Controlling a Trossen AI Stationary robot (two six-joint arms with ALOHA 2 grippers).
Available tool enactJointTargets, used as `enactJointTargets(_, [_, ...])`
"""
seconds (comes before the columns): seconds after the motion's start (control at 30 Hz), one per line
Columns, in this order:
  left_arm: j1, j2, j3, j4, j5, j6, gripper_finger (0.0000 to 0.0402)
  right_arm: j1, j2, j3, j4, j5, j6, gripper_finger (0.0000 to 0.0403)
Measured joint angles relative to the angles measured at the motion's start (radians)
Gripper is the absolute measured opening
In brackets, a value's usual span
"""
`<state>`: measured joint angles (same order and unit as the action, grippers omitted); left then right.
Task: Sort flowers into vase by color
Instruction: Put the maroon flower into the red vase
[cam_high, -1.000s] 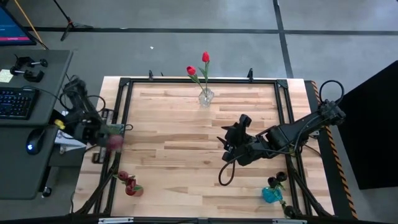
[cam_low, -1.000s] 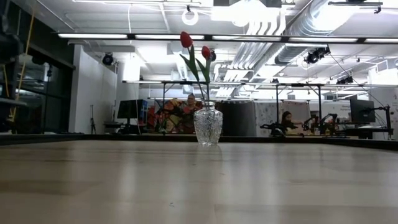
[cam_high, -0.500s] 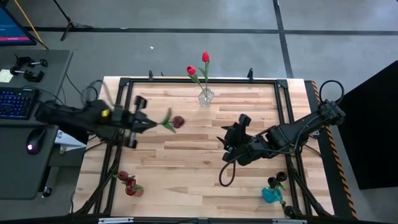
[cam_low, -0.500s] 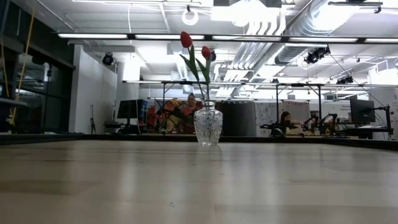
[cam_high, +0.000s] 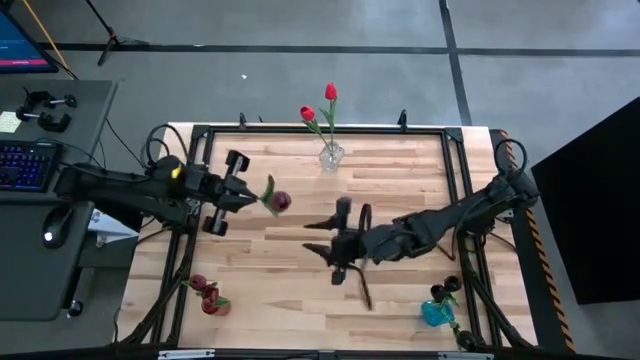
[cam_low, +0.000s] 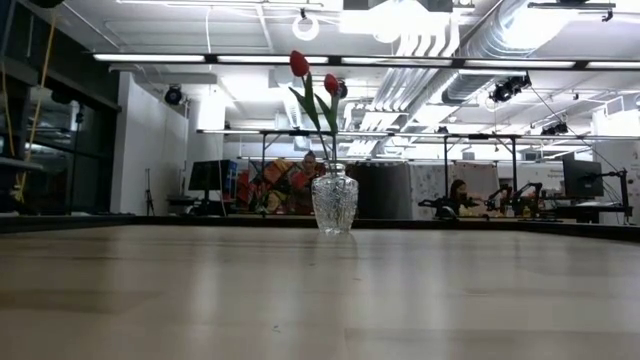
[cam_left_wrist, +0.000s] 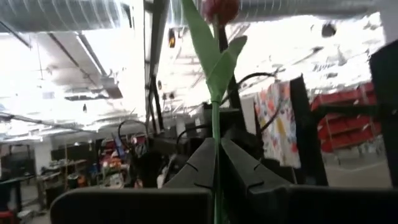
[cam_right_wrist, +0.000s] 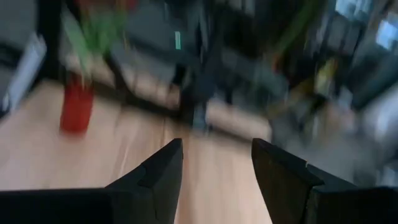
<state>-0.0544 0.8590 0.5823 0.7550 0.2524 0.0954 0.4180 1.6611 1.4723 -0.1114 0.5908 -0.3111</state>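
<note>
My left gripper (cam_high: 250, 196) hangs over the table's left part, shut on a flower whose dark red head (cam_high: 281, 201) and green leaf (cam_high: 268, 190) point toward the table's middle. A clear glass vase (cam_high: 331, 155) at the far edge holds two red flowers (cam_high: 330, 92); the low view shows the vase (cam_low: 334, 203) and those flowers (cam_low: 299, 63) too. My right gripper (cam_high: 325, 240) hovers open over the middle of the table, pointing left, with nothing between its fingers (cam_right_wrist: 155, 174). My left gripper pinches the flower's thin green stem (cam_left_wrist: 215, 163) between its two fingers, well below the leaf. The fingers come from the table's left and the stem runs out past their tips. The flower is lifted clear of the table, its head (cam_left_wrist: 219, 9) farthest from the gripper.
A red vase (cam_high: 207, 295) with dark red flowers stands at the near left corner, also in the right wrist view (cam_right_wrist: 76, 112). A blue vase (cam_high: 436, 312) with dark flowers stands at the near right. A black frame (cam_high: 200, 135) runs around the tabletop.
My left gripper has swung with the flower from the table's left edge in over the tabletop, toward the far edge and the middle, staying shut on the stem. My right gripper has moved toward the table's left and rolled, staying open.
</note>
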Motion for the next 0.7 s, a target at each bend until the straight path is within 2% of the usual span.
enactJointTargets(0.07, [0.0,-0.032,0.001,-0.031,0.003,-0.021,0.0,-0.005,0.003,0.0,0.15,-0.054,-0.134,0.0181])
enactJointTargets(0.13, [-0.002,-0.072,0.001,-0.097,0.006,-0.033,0.0,-0.026,0.002,0.0,0.272,-0.166,-0.192,0.0181])
enactJointTargets(0.23, [-0.019,-0.106,0.0,-0.139,0.006,-0.033,0.0,-0.085,0.002,0.0,0.374,-0.366,-0.174,0.0181])
enactJointTargets(0.3, [-0.037,-0.108,-0.02,-0.103,0.001,-0.023,0.0,-0.136,0.011,0.001,0.414,-0.439,-0.124,0.0181])
enactJointTargets(0.5, [-0.071,-0.1,-0.082,-0.053,-0.107,0.003,0.0,-0.24,0.075,0.001,0.542,-0.547,-0.03,0.0181])
enactJointTargets(0.7, [-0.074,-0.084,-0.115,0.008,-0.124,0.003,0.0,-0.258,0.144,0.001,0.687,-0.543,-0.055,0.0181])
